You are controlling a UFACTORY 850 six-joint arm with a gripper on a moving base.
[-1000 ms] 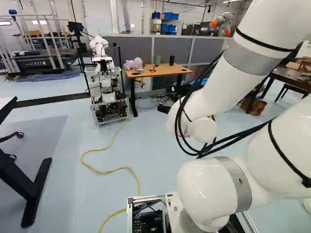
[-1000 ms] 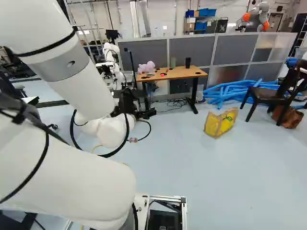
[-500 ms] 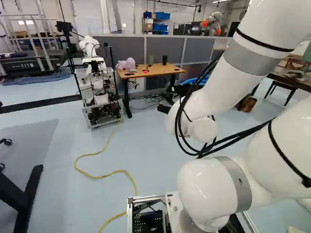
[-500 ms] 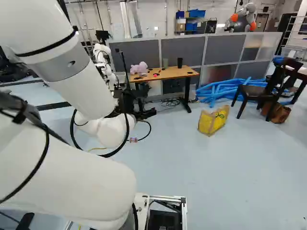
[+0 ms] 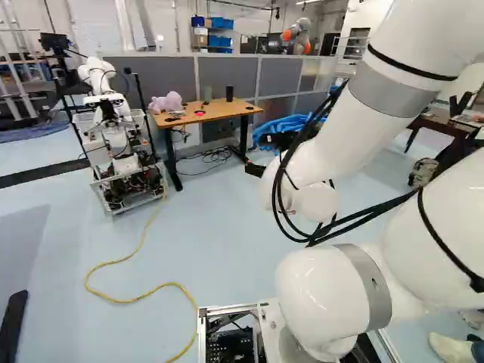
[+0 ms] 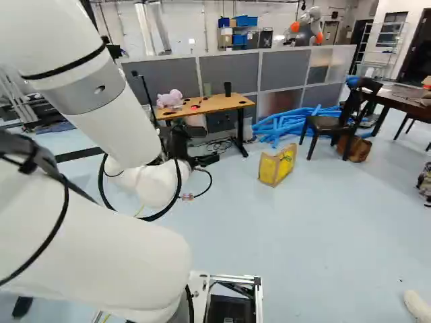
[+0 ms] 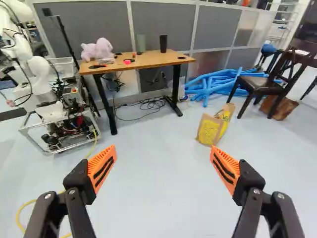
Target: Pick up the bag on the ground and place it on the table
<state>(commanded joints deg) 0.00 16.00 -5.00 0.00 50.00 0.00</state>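
Shopping bag (image 7: 209, 130), yellow and brown, one. Stands on pale blue floor (image 7: 163, 203) at one o'clock from gripper (image 6: 204, 160), well apart from it. Twelve o'clock taken as straight ahead.

Gripper (image 7: 162, 151), black, two-fingered. Released, with fingers parted wide and orange pads (image 7: 102, 168) facing each other across the gap.

Arm (image 6: 108, 128), white, one. Reaches toward twelve o'clock from the joint at the foot of both base views.

Table (image 7: 148, 60), wood-topped, black-legged. Stands before grey partition (image 7: 163, 22), near twelve o'clock and slightly toward eleven, with shopping bag on the floor at its four o'clock. Bears pink plush toy (image 7: 97, 49) toward nine o'clock, black tumbler (image 7: 163, 43) toward three, small dark items between.

Blue tubes (image 7: 213, 85), a heap. Lie beyond shopping bag, near its twelve o'clock, by the partition.

Dark wooden chair (image 7: 262, 84), one. Stands at two o'clock from shopping bag.

Brown bag (image 7: 285, 110), one. Rests on the floor beside chair legs, at two o'clock from gripper.

Another robot (image 7: 42, 94), white arm on a metal-framed base. Stands at ten o'clock, near the table.

Yellow cable (image 5: 144, 296), one. Winds over the floor from that base toward six o'clock.
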